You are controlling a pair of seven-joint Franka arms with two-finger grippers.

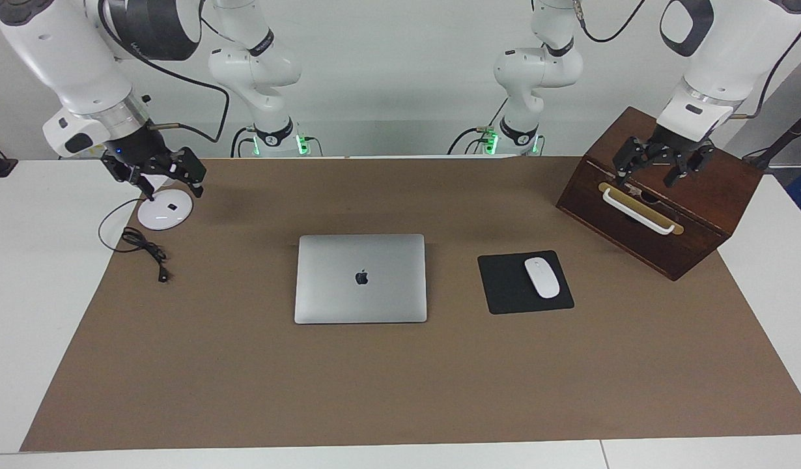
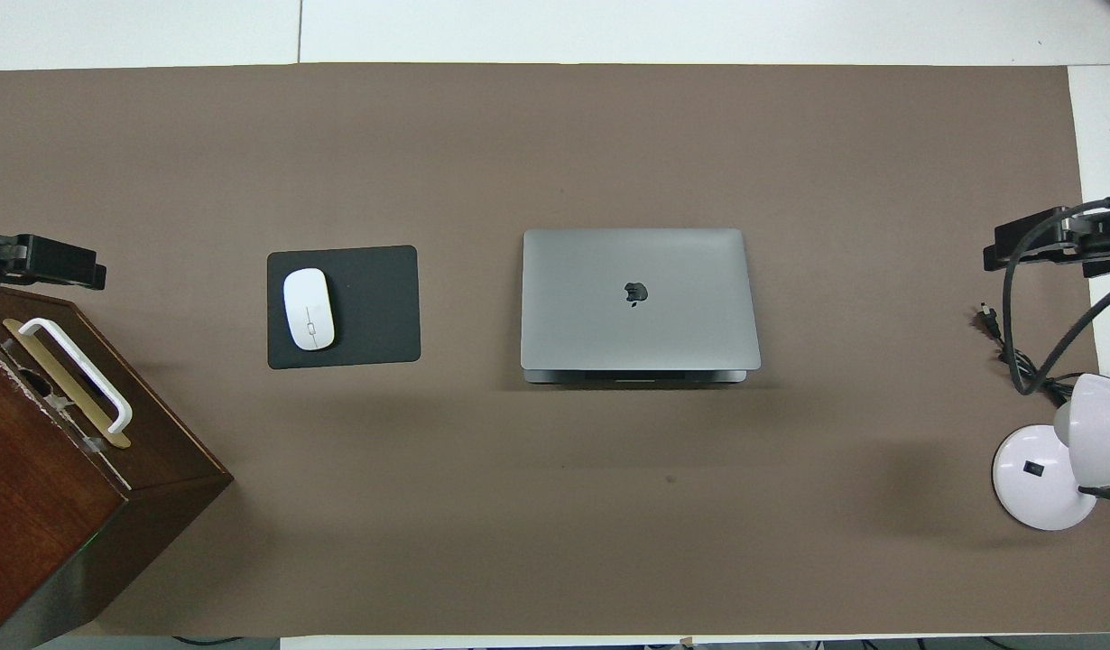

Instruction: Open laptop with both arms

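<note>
The silver-grey laptop (image 1: 361, 278) (image 2: 639, 298) lies shut on the brown mat in the middle of the table, its dark logo facing up. My left gripper (image 1: 648, 176) (image 2: 45, 262) hangs open over the wooden box at the left arm's end, holding nothing. At the right arm's end my right gripper (image 1: 172, 191) (image 2: 1042, 246) hovers open and empty near the white lamp base. Both grippers are well away from the laptop.
A black mouse pad (image 1: 525, 282) with a white mouse (image 1: 542, 277) lies beside the laptop toward the left arm's end. Nearer the robots stands a dark wooden box (image 1: 674, 215) with a white handle (image 1: 637, 210). A white lamp base (image 1: 165, 210) and black cable (image 1: 143, 247) sit at the right arm's end.
</note>
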